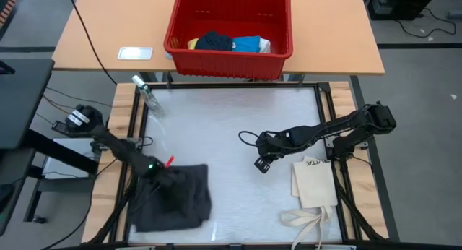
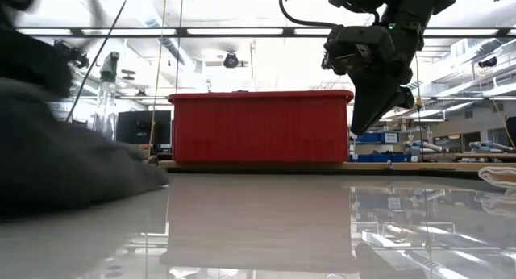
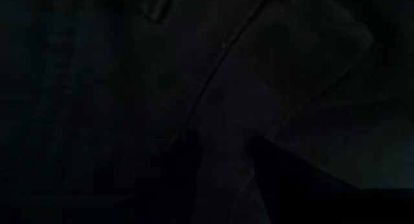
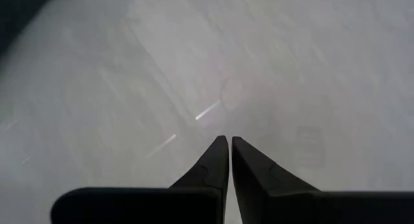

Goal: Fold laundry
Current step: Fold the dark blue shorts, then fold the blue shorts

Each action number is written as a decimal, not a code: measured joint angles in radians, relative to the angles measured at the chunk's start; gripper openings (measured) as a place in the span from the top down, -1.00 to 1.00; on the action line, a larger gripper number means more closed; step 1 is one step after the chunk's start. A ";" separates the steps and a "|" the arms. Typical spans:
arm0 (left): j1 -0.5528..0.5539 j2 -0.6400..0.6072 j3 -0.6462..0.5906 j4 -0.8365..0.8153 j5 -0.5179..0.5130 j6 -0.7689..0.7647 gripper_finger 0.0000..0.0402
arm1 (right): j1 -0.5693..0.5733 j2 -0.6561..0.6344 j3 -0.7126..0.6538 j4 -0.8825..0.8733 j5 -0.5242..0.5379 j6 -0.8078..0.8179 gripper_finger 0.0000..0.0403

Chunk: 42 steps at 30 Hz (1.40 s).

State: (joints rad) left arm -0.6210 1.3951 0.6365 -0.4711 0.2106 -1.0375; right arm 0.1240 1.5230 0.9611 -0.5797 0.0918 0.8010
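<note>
Left gripper (image 1: pixel 160 172) presses into the dark grey cargo shorts (image 1: pixel 173 199) at the surface's near-left corner, its jaws' grip unclear, while the right gripper (image 1: pixel 260 164) hovers, jaws shut and empty, mid-surface, presumably waiting.

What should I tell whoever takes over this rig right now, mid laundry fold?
Left hand: down on the dark grey shorts at the table's near left; its wrist camera shows only dark fabric, so its grip cannot be told.
Right hand: shut, empty, hanging above bare table near the middle.
Shorts: folded into a roughly square packet.
Red basket: on the wooden table beyond, with yellow, navy, blue and white pieces still inside.
Cream tote bag: flat at near right, not part of the job.
Left: finish the shorts, then fold the basket pieces.
</note>
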 joint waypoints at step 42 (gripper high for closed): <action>1.622 0.093 0.800 0.090 0.048 1.058 0.07 | -0.700 0.031 0.480 0.235 -0.164 -0.361 0.95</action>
State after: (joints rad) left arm 1.0014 1.4884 1.4363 -0.3813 0.2589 0.0208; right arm -0.5759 1.5545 1.4412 -0.3449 -0.0719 0.4397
